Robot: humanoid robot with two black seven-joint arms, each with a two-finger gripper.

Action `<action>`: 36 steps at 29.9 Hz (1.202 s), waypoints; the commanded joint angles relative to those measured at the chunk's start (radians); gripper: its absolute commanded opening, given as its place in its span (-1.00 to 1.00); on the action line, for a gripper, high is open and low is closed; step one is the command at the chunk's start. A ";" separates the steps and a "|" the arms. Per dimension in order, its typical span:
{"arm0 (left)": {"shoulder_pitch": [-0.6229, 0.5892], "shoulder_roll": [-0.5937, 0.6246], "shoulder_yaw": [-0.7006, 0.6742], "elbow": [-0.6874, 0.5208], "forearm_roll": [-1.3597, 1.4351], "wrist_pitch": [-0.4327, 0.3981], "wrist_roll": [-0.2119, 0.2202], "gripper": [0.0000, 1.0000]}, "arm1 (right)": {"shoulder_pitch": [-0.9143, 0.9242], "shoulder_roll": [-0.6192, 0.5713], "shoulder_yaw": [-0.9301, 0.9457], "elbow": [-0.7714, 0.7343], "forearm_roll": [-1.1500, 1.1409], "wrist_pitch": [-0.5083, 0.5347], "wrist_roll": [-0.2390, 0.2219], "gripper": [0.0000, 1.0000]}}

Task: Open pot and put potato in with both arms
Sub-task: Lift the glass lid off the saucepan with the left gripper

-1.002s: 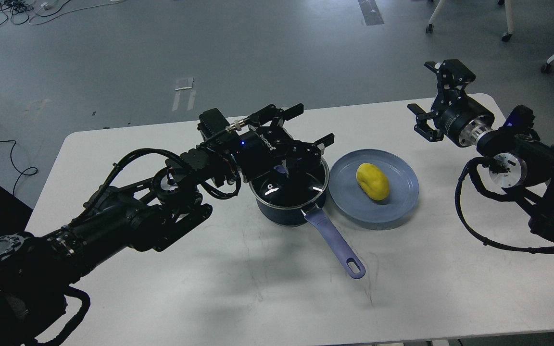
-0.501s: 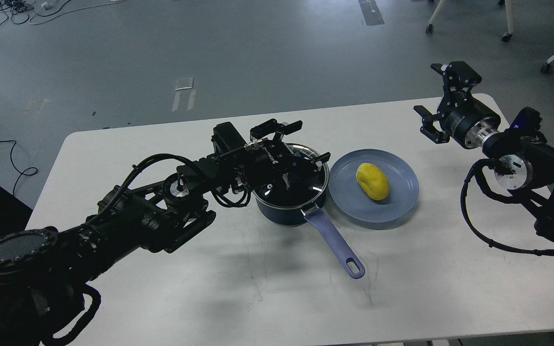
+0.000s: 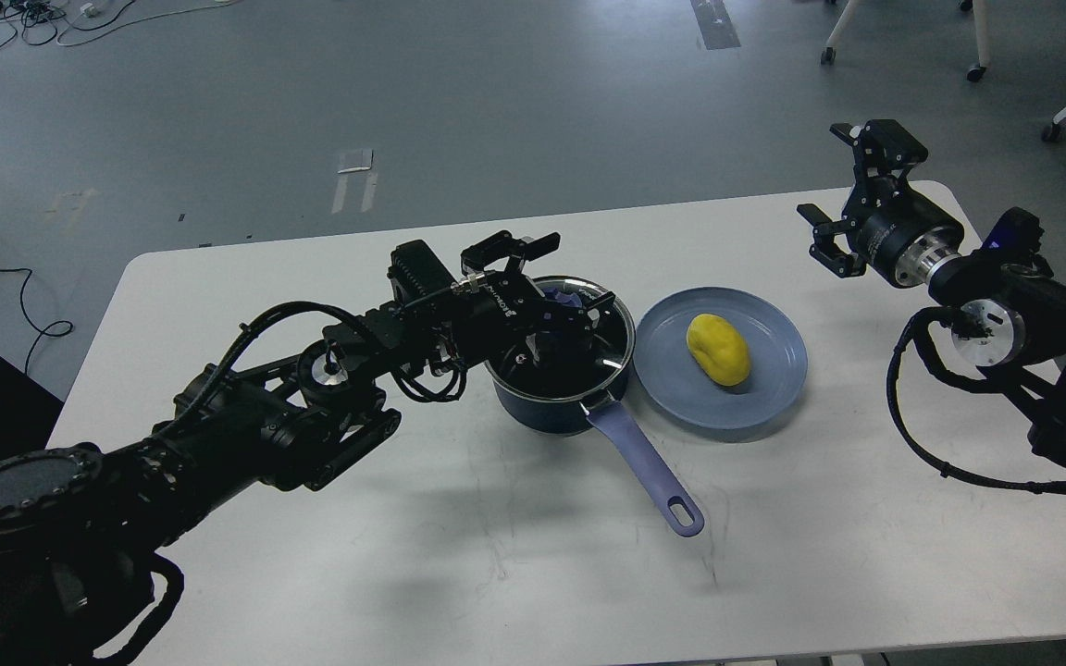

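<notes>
Near field: bare stretch of the white rectangular table (image 3: 496, 573); nothing staged here, leaving the arms free room.

Mid field: 1 dark blue saucepan (image 3: 559, 407) with a long lavender handle (image 3: 644, 462) pointing toward the robot, out of the way of both arms. 1 glass lid with metal rim (image 3: 609, 344) sits on it, so the pot is not yet open. The left gripper (image 3: 563, 313) is low over the lid centre, fingers either side of what looks like a blue knob; likely placed for a lift. It is dark and foreshortened, so I cannot tell how wide the fingers stand or whether they grip.

Just beside the pan, to its right: 1 round grey-blue plate (image 3: 774, 388) carrying 1 yellow potato (image 3: 718, 349), lying on its side, untouched, within reach of the right arm.

Far field: right gripper (image 3: 852, 199) hangs above the table's far right corner, fingers spread wide, holding nothing; judged to be waiting for the lid to clear.

Count: 1 pan, 1 lid, 1 plate, 1 potato, 2 grippers.
</notes>
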State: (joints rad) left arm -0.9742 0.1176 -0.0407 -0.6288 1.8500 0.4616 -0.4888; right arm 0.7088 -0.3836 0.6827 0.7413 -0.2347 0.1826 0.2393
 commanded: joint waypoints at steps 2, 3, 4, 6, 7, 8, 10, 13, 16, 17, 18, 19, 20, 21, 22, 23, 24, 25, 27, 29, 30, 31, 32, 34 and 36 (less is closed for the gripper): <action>0.006 0.008 0.002 0.000 0.000 0.000 0.000 0.97 | 0.001 -0.004 -0.002 0.007 0.000 0.002 0.002 1.00; 0.008 0.010 0.002 0.000 0.000 0.000 0.000 0.97 | 0.001 -0.004 -0.002 0.007 0.000 0.002 0.002 1.00; 0.008 0.011 0.002 0.000 0.000 0.000 0.000 0.97 | 0.001 -0.004 -0.002 0.007 0.000 0.002 0.002 1.00; 0.008 0.017 0.002 0.000 0.000 0.000 0.000 0.97 | 0.005 -0.004 -0.003 0.007 0.000 0.002 0.002 1.00; 0.008 0.023 0.002 0.000 0.000 0.000 0.000 0.97 | 0.006 -0.004 -0.005 0.007 0.000 0.002 0.002 1.00; 0.008 0.027 0.002 0.000 -0.002 0.000 0.000 0.97 | 0.008 -0.004 -0.006 0.007 0.000 0.002 0.002 1.00; 0.008 0.028 0.002 0.000 -0.002 0.000 0.000 0.97 | 0.009 -0.004 -0.006 0.007 0.000 0.002 0.002 1.00; 0.008 0.028 0.002 -0.002 -0.002 0.000 0.000 0.97 | 0.012 -0.004 -0.006 0.009 0.000 0.002 0.002 1.00; 0.006 0.025 0.002 -0.002 -0.002 0.000 0.000 0.97 | 0.014 -0.004 -0.006 0.009 0.000 0.002 0.002 1.00; 0.006 0.025 0.002 -0.002 0.000 -0.001 0.000 0.97 | 0.014 -0.004 -0.006 0.010 0.000 0.002 0.002 1.00; 0.006 0.024 0.002 -0.002 0.000 -0.001 0.000 0.97 | 0.014 -0.004 -0.006 0.009 0.000 0.002 0.002 1.00; 0.006 0.022 0.002 -0.002 0.000 0.000 0.000 0.97 | 0.014 -0.006 -0.006 0.009 0.000 0.002 0.002 1.00; 0.006 0.022 0.002 -0.002 0.000 -0.001 0.000 0.97 | 0.014 -0.006 -0.006 0.009 0.000 0.002 0.002 1.00; 0.006 0.022 0.004 -0.002 0.000 -0.001 0.000 0.97 | 0.014 -0.006 -0.008 0.010 0.000 0.002 0.002 1.00; 0.005 0.022 0.011 -0.002 0.000 0.000 0.000 0.97 | 0.014 -0.008 -0.008 0.010 0.000 0.002 0.002 1.00; 0.005 0.022 0.012 -0.002 0.000 0.000 0.000 0.97 | 0.014 -0.008 -0.008 0.010 0.000 0.002 0.002 1.00; 0.005 0.024 0.019 -0.002 0.000 0.000 0.000 0.97 | 0.014 -0.008 -0.008 0.009 0.000 0.002 0.002 1.00; 0.005 0.024 0.021 -0.002 0.000 0.000 0.000 0.97 | 0.014 -0.008 -0.008 0.010 0.000 0.002 0.002 1.00; 0.006 0.025 0.022 -0.002 0.000 0.000 0.000 0.97 | 0.015 -0.008 -0.008 0.010 0.000 0.002 0.002 1.00; 0.008 0.025 0.027 -0.002 0.000 0.000 0.000 0.97 | 0.014 -0.008 -0.008 0.009 0.000 0.002 0.002 1.00; 0.008 0.027 0.027 -0.002 0.000 0.000 0.000 0.97 | 0.014 -0.008 -0.008 0.009 0.000 0.002 0.002 1.00; 0.009 0.027 0.027 -0.002 0.000 0.000 0.000 0.96 | 0.014 -0.008 -0.008 0.009 0.000 0.002 0.002 1.00; 0.011 0.027 0.027 -0.002 0.000 0.000 0.000 0.96 | 0.014 -0.008 -0.008 0.009 0.000 0.002 0.002 1.00; 0.020 0.028 0.027 -0.002 0.000 0.000 0.000 0.96 | 0.014 -0.008 -0.008 0.009 0.000 0.000 0.002 1.00; 0.022 0.028 0.027 -0.002 0.000 0.000 0.000 0.96 | 0.014 -0.008 -0.008 0.009 0.000 0.000 0.002 1.00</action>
State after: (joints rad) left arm -0.9567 0.1450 -0.0137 -0.6306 1.8499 0.4612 -0.4886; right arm 0.7227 -0.3912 0.6749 0.7503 -0.2347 0.1837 0.2409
